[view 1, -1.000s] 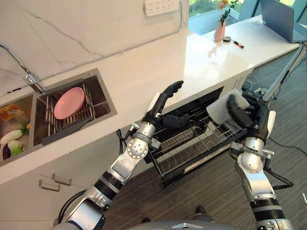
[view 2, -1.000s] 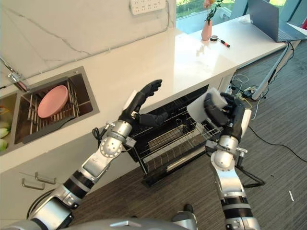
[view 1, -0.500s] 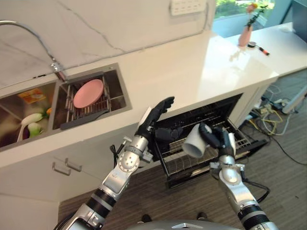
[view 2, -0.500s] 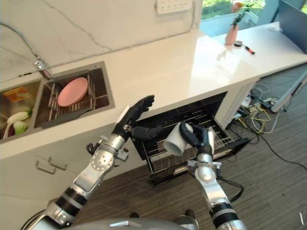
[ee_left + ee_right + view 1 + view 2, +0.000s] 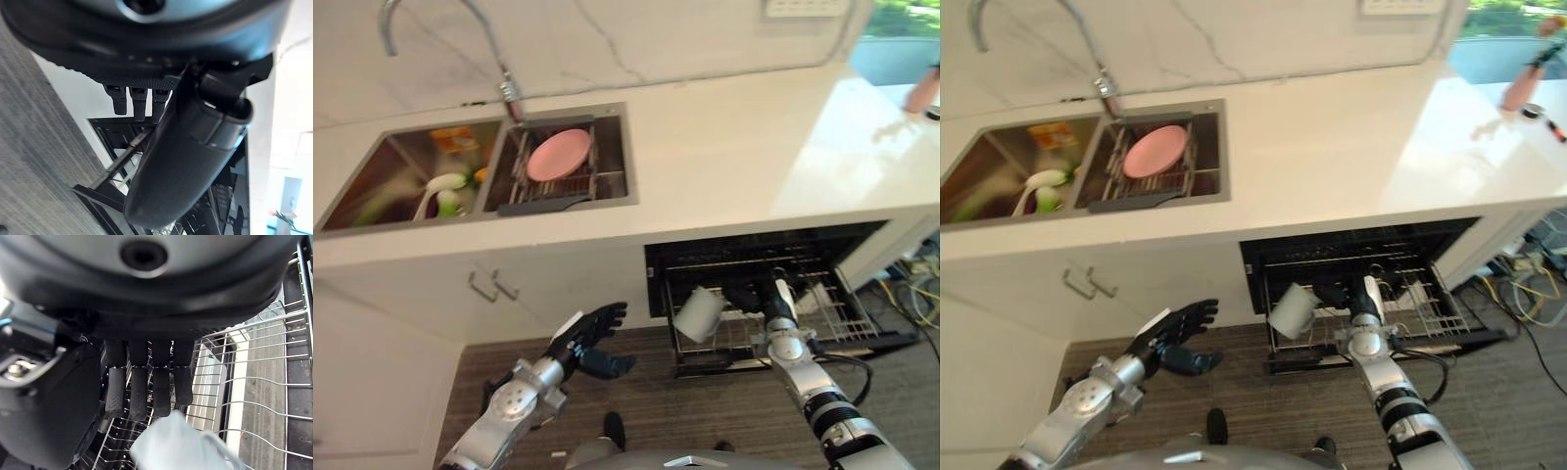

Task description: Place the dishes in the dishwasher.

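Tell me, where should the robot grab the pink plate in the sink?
Probably by its upper rim, coming from above. The pink plate leans tilted in the wire rack inside the sink, so its top edge is free while its lower edge sits between the wires.

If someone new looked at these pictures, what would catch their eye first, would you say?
Probably the white cup tipped over the pulled-out dishwasher rack below the counter, next to the right hand. Next, the pink plate standing in the sink's drying rack beside the tap. The left hand hangs open above the floor.
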### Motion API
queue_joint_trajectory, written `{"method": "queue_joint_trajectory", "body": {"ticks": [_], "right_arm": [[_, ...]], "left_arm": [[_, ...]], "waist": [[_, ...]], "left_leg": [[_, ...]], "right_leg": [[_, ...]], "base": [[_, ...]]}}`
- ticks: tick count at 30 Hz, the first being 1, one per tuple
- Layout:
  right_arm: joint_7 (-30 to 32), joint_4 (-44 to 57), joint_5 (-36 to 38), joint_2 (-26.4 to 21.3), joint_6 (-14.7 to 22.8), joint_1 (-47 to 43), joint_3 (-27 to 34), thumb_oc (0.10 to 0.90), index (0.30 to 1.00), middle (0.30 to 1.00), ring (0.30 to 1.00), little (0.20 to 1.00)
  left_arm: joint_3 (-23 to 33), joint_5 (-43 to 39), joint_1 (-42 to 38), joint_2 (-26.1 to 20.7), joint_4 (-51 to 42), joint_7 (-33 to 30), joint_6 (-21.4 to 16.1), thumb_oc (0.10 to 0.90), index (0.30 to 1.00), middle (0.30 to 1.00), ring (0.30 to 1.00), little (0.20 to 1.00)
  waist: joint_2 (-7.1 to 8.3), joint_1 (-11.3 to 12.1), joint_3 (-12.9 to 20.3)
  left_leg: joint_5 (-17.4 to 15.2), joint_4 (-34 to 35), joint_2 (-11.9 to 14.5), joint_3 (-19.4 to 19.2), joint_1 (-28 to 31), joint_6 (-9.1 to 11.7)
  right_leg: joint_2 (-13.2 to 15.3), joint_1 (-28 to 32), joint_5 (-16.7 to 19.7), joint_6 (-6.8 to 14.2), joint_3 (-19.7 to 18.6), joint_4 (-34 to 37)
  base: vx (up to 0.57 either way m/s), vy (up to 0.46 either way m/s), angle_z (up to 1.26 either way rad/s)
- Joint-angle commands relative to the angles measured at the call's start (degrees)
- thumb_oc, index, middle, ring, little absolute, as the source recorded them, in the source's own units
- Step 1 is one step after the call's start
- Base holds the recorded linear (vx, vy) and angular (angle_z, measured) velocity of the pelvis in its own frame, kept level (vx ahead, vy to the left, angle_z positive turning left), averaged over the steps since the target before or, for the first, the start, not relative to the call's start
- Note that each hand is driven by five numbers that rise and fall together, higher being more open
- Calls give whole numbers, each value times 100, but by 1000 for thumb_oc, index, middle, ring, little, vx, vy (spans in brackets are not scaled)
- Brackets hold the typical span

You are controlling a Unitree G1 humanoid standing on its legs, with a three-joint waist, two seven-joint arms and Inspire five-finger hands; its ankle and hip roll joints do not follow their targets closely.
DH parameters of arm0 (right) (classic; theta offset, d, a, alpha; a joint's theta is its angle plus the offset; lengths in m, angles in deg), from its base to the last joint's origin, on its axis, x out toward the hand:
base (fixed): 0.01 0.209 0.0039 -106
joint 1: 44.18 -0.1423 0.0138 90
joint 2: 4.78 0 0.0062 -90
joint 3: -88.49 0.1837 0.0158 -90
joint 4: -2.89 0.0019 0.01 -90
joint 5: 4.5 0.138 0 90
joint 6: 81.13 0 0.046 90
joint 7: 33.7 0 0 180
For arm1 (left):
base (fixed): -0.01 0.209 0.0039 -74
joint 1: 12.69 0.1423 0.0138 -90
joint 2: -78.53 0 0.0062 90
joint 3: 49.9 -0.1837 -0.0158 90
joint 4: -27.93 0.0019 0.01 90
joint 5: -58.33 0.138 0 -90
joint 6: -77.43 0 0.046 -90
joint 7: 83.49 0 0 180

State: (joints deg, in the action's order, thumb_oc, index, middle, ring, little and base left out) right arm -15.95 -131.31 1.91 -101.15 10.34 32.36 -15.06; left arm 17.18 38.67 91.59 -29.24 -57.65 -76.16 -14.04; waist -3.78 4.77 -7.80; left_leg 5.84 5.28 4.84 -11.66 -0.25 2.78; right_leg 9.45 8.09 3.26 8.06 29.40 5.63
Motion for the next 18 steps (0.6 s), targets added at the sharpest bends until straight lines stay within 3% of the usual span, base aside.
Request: {"method": "queue_joint_trajectory", "body": {"ticks": [1, 9, 10, 11, 12, 13, 18], "right_arm": [[168, -216, -344, -196, 371, -1150, -37, 400, 300, 300, 300, 300], [-75, -1554, -934, -219, 239, -1574, -650, 400, 300, 300, 300, 300], [-281, -1916, -1094, -59, 182, -1565, -891, 400, 300, 300, 300, 300], [-303, -1966, -1187, 1, 172, -1532, -944, 431, 347, 347, 347, 347], [-308, -1992, -1230, 48, 170, -1503, -951, 562, 542, 542, 542, 542], [-275, -2015, -1224, 130, 154, -1446, -913, 800, 900, 900, 900, 900], [-193, -1914, -1232, 201, 132, -1374, -860, 800, 900, 900, 900, 900]], "left_arm": [[361, -149, -732, -12, -164, 169, -519, 800, 900, 900, 900, 900], [445, 208, -450, 16, 621, 11, -594, 800, 900, 900, 900, 900], [456, 492, -421, 154, 1126, -82, -586, 800, 900, 900, 900, 900], [473, 637, -405, 186, 1270, -123, -587, 800, 900, 900, 900, 900], [508, 771, -364, 232, 1402, -160, -589, 800, 900, 900, 900, 900], [563, 953, -326, 352, 1711, -244, -566, 800, 900, 900, 900, 900], [612, 1187, -314, 611, 2345, -397, -500, 800, 900, 900, 900, 900]], "waist": [[214, -43, -183], [76, 187, -403], [41, 217, -410], [30, 223, -414], [23, 230, -406], [10, 227, -399], [-16, 217, -393]], "left_leg": [[-349, -92, 416, -131, 201, 381], [-173, -87, 392, 153, -218, 409], [-151, -82, 385, 198, -295, 410], [-151, -82, 385, 201, -304, 409], [-150, -82, 378, 201, -314, 405], [-155, -81, 359, 188, -316, 398], [-184, -77, 329, 147, -279, 376]], "right_leg": [[62, -328, -209, 89, -194, -63], [96, -559, -192, 74, 3, -81], [128, -609, -183, 80, 24, -84], [141, -622, -182, 84, 16, -85], [146, -633, -180, 87, 9, -84], [164, -657, -168, 94, -12, -85], [202, -675, -150, 109, -75, -86]], "base": [[-46, -46, 58], [-52, -4, 29], [-25, 22, 9], [-26, 31, 9], [0, 34, 6], [0, 0, 0], [0, 33, -8]]}}
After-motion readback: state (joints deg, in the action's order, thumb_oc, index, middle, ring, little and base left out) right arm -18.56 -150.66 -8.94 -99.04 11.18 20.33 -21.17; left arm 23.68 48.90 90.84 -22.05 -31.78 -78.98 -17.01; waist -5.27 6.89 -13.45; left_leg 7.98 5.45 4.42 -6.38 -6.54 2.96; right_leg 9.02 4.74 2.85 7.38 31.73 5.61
